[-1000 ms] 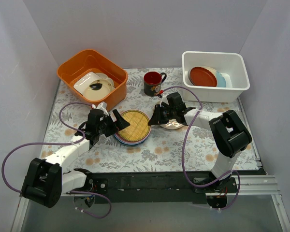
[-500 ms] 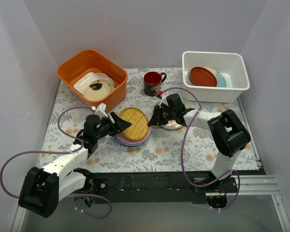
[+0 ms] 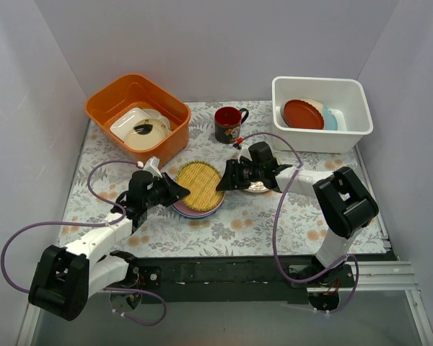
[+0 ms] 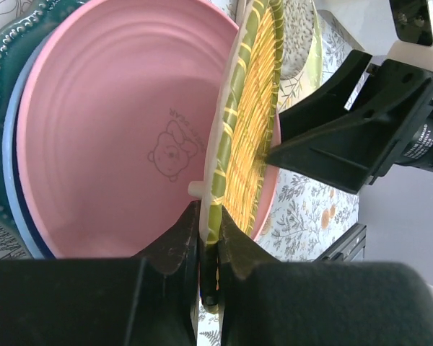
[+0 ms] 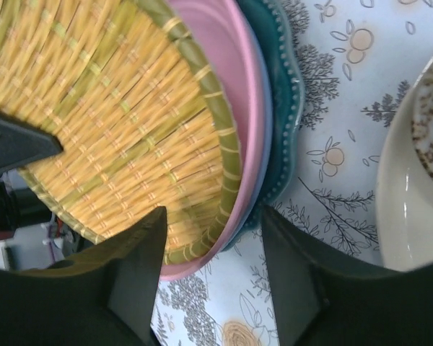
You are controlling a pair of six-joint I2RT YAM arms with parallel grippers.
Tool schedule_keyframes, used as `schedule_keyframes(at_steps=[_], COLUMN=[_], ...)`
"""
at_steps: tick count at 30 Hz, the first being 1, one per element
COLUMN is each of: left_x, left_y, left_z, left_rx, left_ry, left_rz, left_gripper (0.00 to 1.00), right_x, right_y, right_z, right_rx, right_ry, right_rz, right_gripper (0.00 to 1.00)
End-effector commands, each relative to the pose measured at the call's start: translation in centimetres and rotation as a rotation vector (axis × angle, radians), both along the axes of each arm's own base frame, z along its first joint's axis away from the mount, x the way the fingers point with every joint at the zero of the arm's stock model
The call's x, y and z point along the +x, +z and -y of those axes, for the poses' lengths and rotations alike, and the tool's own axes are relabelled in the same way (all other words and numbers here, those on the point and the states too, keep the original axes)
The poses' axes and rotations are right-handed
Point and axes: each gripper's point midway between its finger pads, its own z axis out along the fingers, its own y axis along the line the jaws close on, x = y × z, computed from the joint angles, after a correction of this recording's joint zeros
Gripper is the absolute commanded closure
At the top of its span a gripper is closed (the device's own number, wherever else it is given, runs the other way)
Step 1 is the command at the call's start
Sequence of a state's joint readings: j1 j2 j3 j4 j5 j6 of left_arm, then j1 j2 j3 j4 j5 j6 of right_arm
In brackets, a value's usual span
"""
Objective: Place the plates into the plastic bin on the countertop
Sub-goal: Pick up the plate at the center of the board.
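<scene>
A yellow woven-pattern plate (image 3: 200, 183) lies tilted on a stack of pink (image 4: 115, 144), blue and teal plates (image 3: 190, 210) in the middle of the countertop (image 3: 274, 216). My left gripper (image 3: 177, 191) is shut on its left rim (image 4: 211, 216). My right gripper (image 3: 226, 178) stands open at the stack's right edge (image 5: 213, 245). Its jaws straddle the rims of the yellow (image 5: 108, 122) and pink plates without gripping. A cream speckled plate (image 3: 259, 187) lies under the right arm. The white plastic bin (image 3: 325, 141) at the back right holds a red-brown plate (image 3: 303, 114) and a blue one (image 3: 335, 121).
An orange tub (image 3: 105, 101) with white dishes stands at the back left. A dark red-rimmed mug (image 3: 229, 124) stands between the tub and the bin. Purple cables loop from both arms over the cloth.
My left gripper has closed on the yellow plate's left rim. My right gripper has opened and let go of the plate's right rim.
</scene>
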State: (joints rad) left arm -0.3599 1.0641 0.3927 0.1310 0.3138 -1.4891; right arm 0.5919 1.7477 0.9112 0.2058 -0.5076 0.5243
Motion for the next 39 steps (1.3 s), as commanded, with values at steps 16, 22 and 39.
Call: schedule_keyframes(at_steps=[16, 22, 39], left_x=[1.0, 1.1, -1.2], left_y=[4.7, 5.7, 9.5], left_z=[0.2, 0.0, 2.6], left_rx=[-0.024, -0.013, -0.214], left_ry=[0.009, 0.012, -0.151], left_rz=[0.116, 0.145, 0.277], left_gripper=[1.00, 1.00, 1.00], right_x=[0.0, 0.0, -0.9], right_y=[5.6, 6.3, 9.3], right_z=[0.2, 0.1, -0.4], right_rx=[0.085, 0.107, 0.230], right_ry=[-0.023, -0.020, 0.000], right_rz=[0.170, 0.187, 0.234], right_gripper=[0.08, 0.07, 0.11])
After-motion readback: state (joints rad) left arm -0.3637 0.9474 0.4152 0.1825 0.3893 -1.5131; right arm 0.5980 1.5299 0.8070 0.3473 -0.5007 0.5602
